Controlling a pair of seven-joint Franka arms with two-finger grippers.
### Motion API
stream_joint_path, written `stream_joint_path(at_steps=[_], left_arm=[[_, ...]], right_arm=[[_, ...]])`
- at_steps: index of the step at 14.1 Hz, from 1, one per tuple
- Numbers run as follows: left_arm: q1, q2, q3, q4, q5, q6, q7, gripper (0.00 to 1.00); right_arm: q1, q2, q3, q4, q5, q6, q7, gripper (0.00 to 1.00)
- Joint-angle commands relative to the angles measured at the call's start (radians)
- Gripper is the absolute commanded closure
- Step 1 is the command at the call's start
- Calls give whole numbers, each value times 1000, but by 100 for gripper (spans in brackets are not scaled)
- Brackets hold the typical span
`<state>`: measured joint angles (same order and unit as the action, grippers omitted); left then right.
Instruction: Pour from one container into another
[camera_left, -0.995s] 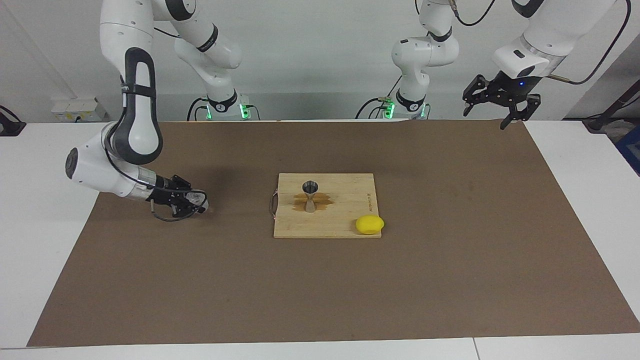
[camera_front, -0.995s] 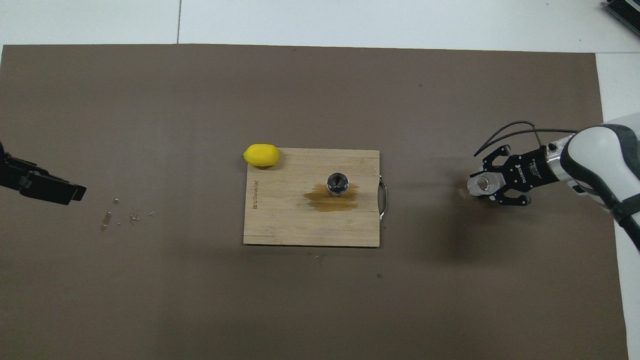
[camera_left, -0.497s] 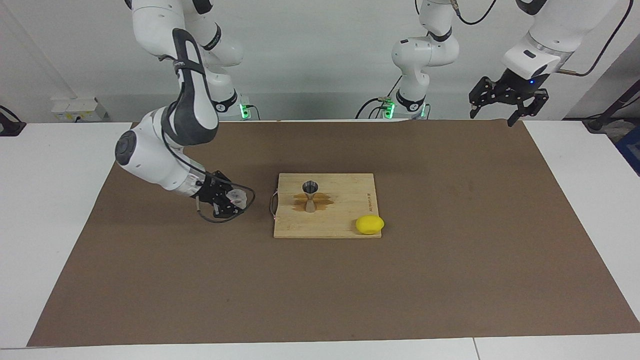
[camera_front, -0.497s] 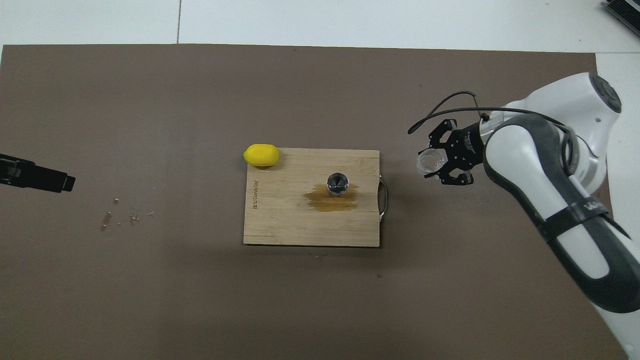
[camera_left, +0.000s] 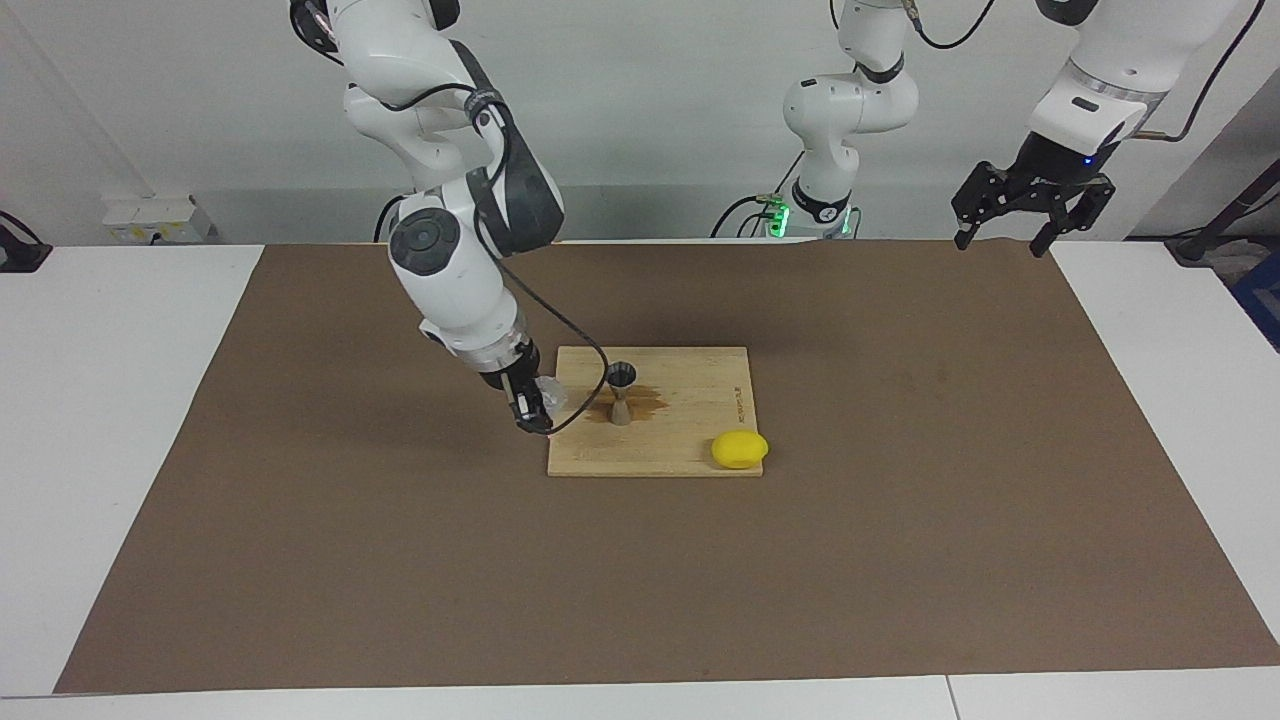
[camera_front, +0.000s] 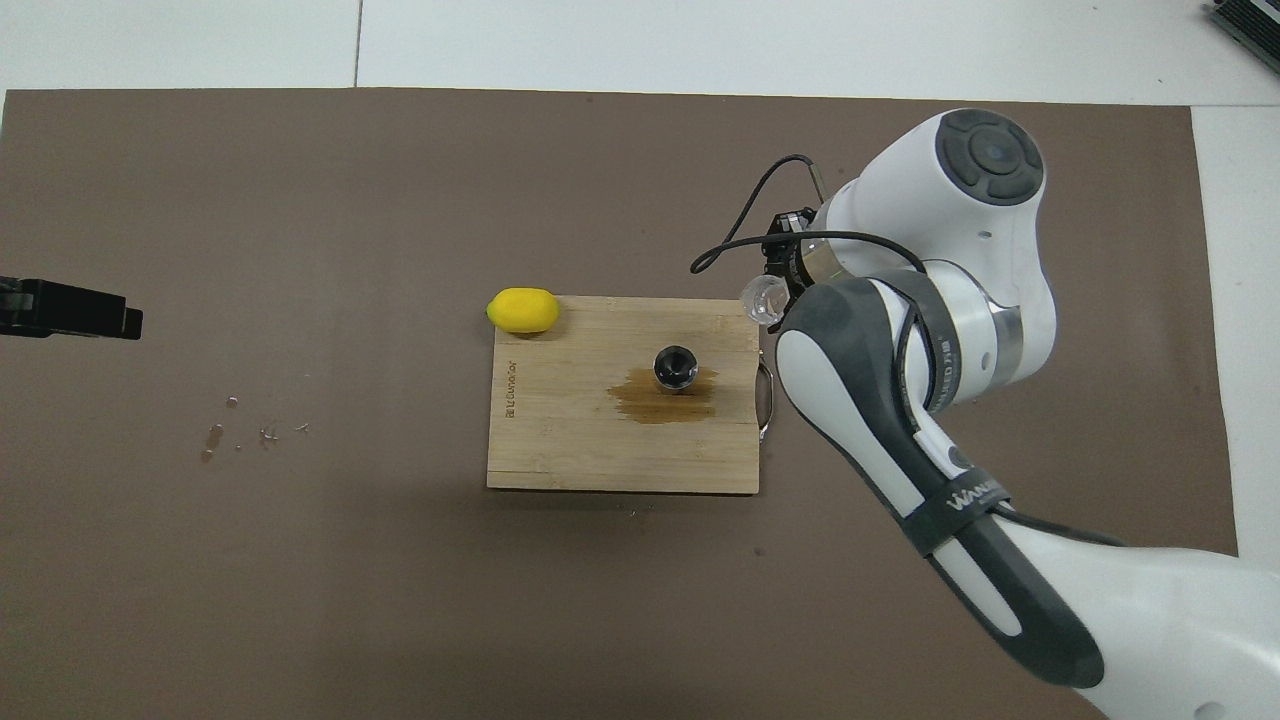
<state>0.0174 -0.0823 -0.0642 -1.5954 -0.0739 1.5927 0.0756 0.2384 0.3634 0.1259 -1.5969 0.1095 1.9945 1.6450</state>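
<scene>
Holding the clear cup (camera_left: 549, 393) pinched in my right gripper (camera_left: 536, 402), I have it raised over the edge of the cutting board (camera_left: 690, 455) at the right arm's end, beside the handle. The jigger (camera_left: 621, 393) stands upright on the board near its middle, on a brown stain (camera_front: 662, 397) that tells me how easily liquid misses so narrow a mouth. My left gripper (camera_left: 1030, 200) hangs spread and empty in the air at the left arm's end of the table, waiting.

To pour well, I judge that I should first carry the cup's lip right over the jigger's dark opening and bring it low, close above the rim, before tilting. I should tip slowly, rolling my wrist so the stream falls into the centre of the cone, not down its outer wall. The jigger is slim and narrow at the waist, so any knock from cup or fingers could topple it; I must keep clear of it. The lemon (camera_left: 740, 449) at the board's corner is well out of my path.
</scene>
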Motion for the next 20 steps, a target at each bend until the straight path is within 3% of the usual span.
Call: stream_joint_path(at_steps=[1, 5, 12, 20], left_arm=[[-20, -17, 3, -28, 22, 26, -40, 0], [-19, -25, 4, -87, 20, 128, -42, 0], [28, 65, 1, -11, 26, 119, -39, 0], [41, 52, -9, -37, 22, 108, -37, 0]], right_arm=[[59, 37, -3, 77, -68, -39, 35, 100], [131, 29, 1, 80, -197, -72, 35, 100], [203, 16, 3, 58, -358, -135, 35, 100], [263, -3, 3, 22, -513, -137, 21, 100]])
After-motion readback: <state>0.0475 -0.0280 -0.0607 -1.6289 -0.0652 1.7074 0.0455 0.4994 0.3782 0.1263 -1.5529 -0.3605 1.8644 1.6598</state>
